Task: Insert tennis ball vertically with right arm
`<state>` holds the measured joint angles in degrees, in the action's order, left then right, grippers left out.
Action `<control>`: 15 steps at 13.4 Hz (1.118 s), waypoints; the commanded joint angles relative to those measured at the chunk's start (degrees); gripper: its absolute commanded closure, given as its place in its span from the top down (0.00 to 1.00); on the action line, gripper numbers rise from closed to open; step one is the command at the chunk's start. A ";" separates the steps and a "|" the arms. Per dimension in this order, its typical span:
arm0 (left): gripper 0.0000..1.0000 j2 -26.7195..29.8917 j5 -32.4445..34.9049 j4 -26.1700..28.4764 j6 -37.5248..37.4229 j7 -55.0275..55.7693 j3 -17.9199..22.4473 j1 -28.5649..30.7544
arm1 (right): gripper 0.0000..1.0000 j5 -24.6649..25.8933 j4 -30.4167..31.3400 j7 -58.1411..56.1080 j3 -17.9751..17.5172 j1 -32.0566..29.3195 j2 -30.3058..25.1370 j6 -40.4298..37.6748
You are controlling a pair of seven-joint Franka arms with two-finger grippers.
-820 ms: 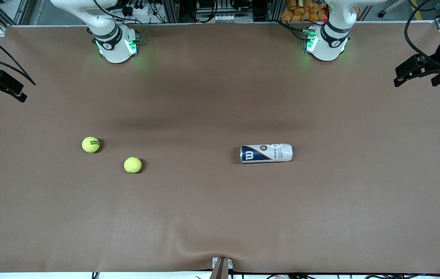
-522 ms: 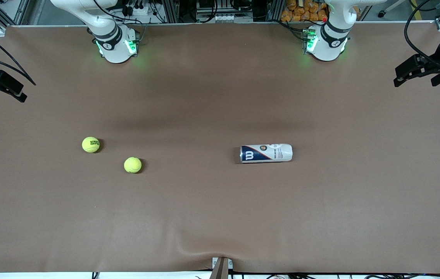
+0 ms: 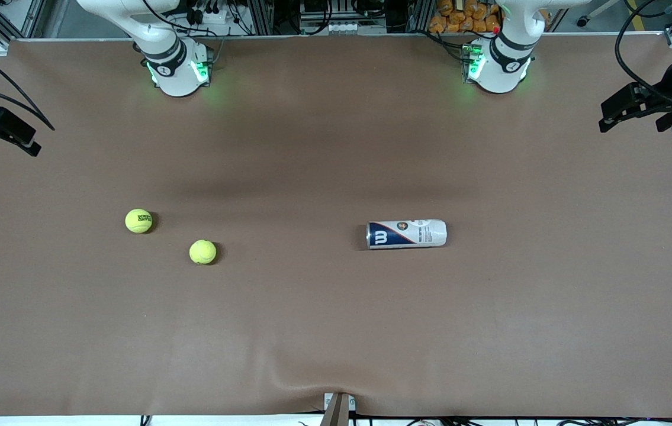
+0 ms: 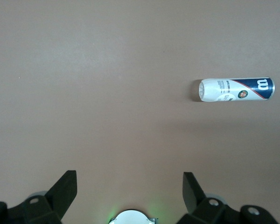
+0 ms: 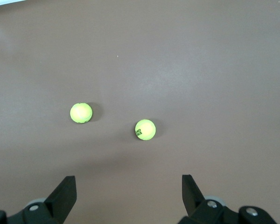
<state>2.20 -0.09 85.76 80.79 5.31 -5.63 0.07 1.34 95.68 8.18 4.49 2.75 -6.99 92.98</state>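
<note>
two yellow tennis balls lie on the brown surface [image 3: 336, 331] toward the right arm's end: the printed tennis ball [image 3: 138, 220] (dark lettering on its felt) and, just beside it and nearer the front camera, the plain tennis ball [image 3: 202, 251], the two apart from each other. the wilson ball can [image 3: 407, 234] lies on its side toward the left arm's end, well apart from both balls. the right end effector [image 5: 127, 196] hangs high over the surface above the balls, fingers spread wide and empty. the left end effector [image 4: 129, 193] hangs over the surface near the can, fingers likewise spread wide with nothing between them.
</note>
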 commanded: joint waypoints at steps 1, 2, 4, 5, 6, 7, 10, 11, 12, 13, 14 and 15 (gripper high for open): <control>1.00 -0.26 0.27 -0.60 -0.98 0.31 -0.26 -0.43 | 1.00 0.60 -0.41 0.00 -0.45 -0.56 0.13 -0.08; 1.00 -0.61 -0.60 -0.60 -0.98 0.40 -0.26 -0.42 | 1.00 0.60 -0.41 0.00 -0.45 -0.82 0.13 0.01; 1.00 -1.05 -0.87 -0.42 -0.98 0.58 -0.35 -0.69 | 1.00 0.60 -0.41 0.00 -0.36 -1.17 0.13 -0.08; 1.00 -1.23 -1.05 -0.25 -0.98 0.58 -0.61 -0.60 | 1.00 0.60 -0.41 0.00 -0.36 -1.17 0.13 -0.08; 1.00 -1.06 -1.31 -0.42 -0.98 0.66 -0.70 -0.51 | 1.00 0.51 -0.41 0.00 -0.36 -1.17 0.22 -0.08; 1.00 -0.88 -1.31 -0.68 -0.98 0.67 -0.79 -0.43 | 1.00 0.42 -0.41 0.00 -0.36 -1.17 0.22 0.01; 1.00 -0.88 -1.23 -0.42 -1.16 0.75 -1.05 -0.34 | 1.00 0.42 -0.41 0.00 -0.36 -1.26 0.40 -0.08; 1.00 -1.05 -1.23 -0.51 -1.07 0.41 -1.14 -0.42 | 1.00 0.42 -0.41 0.00 -0.36 -1.08 0.40 0.01; 1.00 -1.40 -1.14 -0.51 -1.07 0.23 -1.31 -0.86 | 1.00 0.33 -0.41 0.08 -0.45 -0.91 0.40 -0.08; 1.00 -1.76 -0.79 -0.51 -1.07 0.92 -2.45 -1.73 | 1.00 0.42 -0.41 0.00 -0.45 -0.91 0.48 -0.08; 1.00 -2.19 -0.35 -0.42 -1.07 0.84 -3.07 -1.83 | 1.00 0.33 -0.41 0.08 -0.45 -0.99 0.49 -0.08; 1.00 -2.29 -0.35 -0.07 -1.07 0.75 -3.25 -1.83 | 1.00 0.33 -0.41 0.00 -0.45 -0.91 0.49 -0.08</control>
<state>0.53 -0.77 85.92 80.60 5.44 -8.23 -1.26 1.34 95.70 8.18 4.59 2.45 -6.81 92.98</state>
